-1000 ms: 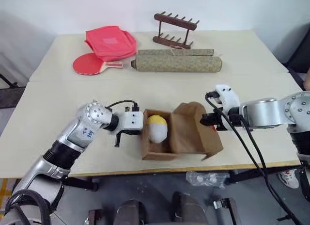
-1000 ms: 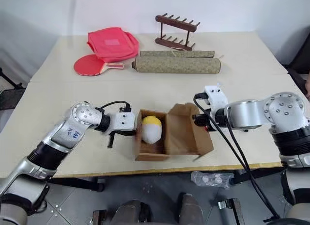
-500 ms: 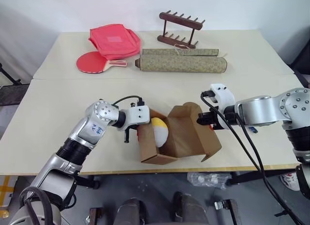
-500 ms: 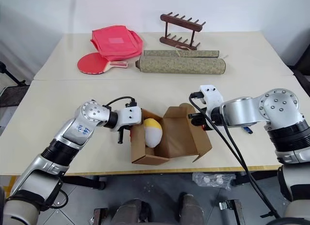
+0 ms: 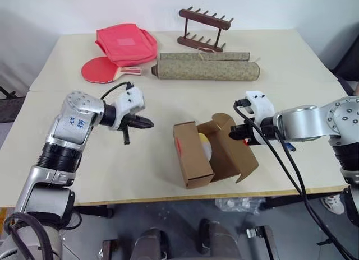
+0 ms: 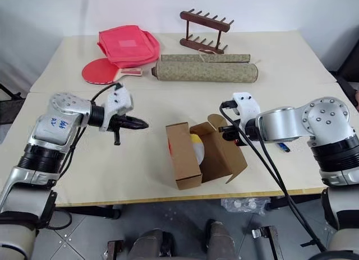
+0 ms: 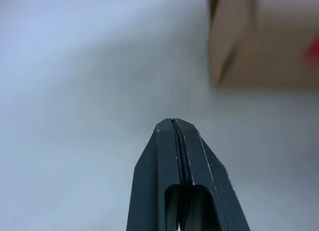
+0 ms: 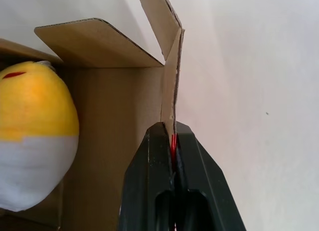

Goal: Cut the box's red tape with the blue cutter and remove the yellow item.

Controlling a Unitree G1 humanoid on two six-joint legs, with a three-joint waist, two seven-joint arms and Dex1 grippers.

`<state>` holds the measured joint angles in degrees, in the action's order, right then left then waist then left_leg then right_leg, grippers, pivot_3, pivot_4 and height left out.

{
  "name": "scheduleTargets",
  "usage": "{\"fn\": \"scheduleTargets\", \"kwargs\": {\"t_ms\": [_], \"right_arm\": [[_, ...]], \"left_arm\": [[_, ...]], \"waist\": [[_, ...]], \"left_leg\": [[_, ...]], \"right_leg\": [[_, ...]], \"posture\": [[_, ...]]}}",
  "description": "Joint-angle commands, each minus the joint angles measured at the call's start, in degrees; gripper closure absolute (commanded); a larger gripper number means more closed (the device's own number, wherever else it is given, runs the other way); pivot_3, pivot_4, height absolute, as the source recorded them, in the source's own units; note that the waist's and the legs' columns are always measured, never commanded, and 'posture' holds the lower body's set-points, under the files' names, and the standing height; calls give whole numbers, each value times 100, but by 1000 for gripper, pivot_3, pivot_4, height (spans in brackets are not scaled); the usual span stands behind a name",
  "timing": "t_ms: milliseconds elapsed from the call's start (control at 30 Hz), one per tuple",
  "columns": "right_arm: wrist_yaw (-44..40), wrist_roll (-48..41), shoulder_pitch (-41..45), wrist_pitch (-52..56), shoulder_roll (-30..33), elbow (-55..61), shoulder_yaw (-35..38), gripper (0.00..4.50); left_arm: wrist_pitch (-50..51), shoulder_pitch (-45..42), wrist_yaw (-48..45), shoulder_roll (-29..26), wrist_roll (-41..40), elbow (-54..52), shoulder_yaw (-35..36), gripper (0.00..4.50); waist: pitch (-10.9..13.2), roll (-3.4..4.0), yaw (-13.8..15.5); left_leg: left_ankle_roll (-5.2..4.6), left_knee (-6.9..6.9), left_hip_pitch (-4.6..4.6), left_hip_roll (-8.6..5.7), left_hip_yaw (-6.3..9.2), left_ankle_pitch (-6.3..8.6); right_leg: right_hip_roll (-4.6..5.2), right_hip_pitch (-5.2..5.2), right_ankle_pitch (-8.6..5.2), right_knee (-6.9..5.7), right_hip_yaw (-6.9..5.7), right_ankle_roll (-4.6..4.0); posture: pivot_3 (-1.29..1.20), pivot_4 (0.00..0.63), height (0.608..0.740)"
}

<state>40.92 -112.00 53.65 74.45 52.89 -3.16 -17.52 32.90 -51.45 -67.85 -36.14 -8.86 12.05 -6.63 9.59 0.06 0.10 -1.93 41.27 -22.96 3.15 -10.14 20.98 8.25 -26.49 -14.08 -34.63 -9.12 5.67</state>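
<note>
- compared with a second ago the left gripper [image 5: 147,123] has pulled away from the box [image 5: 193,162] and come up. it was tucked right against the box's left wall, now it hangs over bare table well to the left of it, fingers pressed flat together with nothing in them
- the box has changed too: it was lying flat with its opening facing up, now it's tipped up with the left end lifted and the plain cardboard wall facing the camera
- the yellow item [image 5: 205,146] was sitting in full view in the open box, now only a sliver of it peeks out behind that raised wall. the right wrist view shows it's egg-shaped, smooth yellow on top, whitish wrap on the lower half
- the right gripper [image 8: 172,141] hasn't budged: jaws pinched on the edge of the open cardboard flap on the box's right side, with a thin line of red tape [image 8: 173,144] showing between the black fingers
- box is brown corrugated card, matte, flaps splayed open
- the blue cutter [image 6: 283,147] is a slim dark stick on the pale table [image 5: 168,103], just on the near side of the right arm
- at the far side: red paddle [image 5: 98,70], red pouch [image 5: 127,43], a rolled greenish mat [image 5: 206,70], a dark wooden peg rack [image 5: 203,28]
</note>
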Motion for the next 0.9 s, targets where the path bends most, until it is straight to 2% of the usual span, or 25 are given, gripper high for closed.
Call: {"fn": "scheduleTargets", "kwargs": {"t_ms": [33, 200, 467, 600, 733, 900], "right_arm": [[43, -100, 137, -80, 31, 46, 166, 4484], [39, -100, 160, -103, 16, 23, 158, 4484], [50, -100, 193, -138, 1, 30, 185, 4484], [49, -100, 184, -133, 26, 86, 213, 4484], [-16, -100, 253, -57, 137, 127, 328, 4484], [-79, -100, 253, -25, 218, 174, 451, 4484]], "left_arm": [[744, -163, 112, 371, -860, -1023, 312, 4500], [789, -45, 329, 627, -793, -1439, -185, 4500], [-473, -112, -92, 533, -63, -1026, -1329, 4500], [-1359, -136, -514, 221, 496, -721, -1808, 4500], [-2399, 3, -1098, -455, 1161, -622, -2283, 4500], [-2699, 272, -1199, -702, 1363, -677, -2308, 4500]], "waist": [[4, -7, -17], [6, -10, -22], [6, -10, -24], [6, -10, -24], [5, -8, -46], [-2, 2, -15]], "left_leg": [[0, 1, -2, 1, 6, 0], [0, -6, 0, -25, 12, -1], [-1, -6, 0, -27, 6, -7], [-1, -5, 1, -27, 2, -7], [-1, -7, 19, -25, 2, -7], [-2, -13, 80, -21, -5, -7]], "right_leg": [[1, -1, 2, 2, 2, 4], [2, -1, 7, 10, 1, 13], [2, -1, 7, 7, 3, 12], [2, 0, 7, 7, 1, 12], [2, 2, 6, -3, 12, 9], [6, 53, 2, -9, 24, 2]], "posture": [[0, 150, 740], [0, 150, 740], [0, 150, 740], [0, 150, 740], [0, 150, 740], [0, 150, 740]]}}
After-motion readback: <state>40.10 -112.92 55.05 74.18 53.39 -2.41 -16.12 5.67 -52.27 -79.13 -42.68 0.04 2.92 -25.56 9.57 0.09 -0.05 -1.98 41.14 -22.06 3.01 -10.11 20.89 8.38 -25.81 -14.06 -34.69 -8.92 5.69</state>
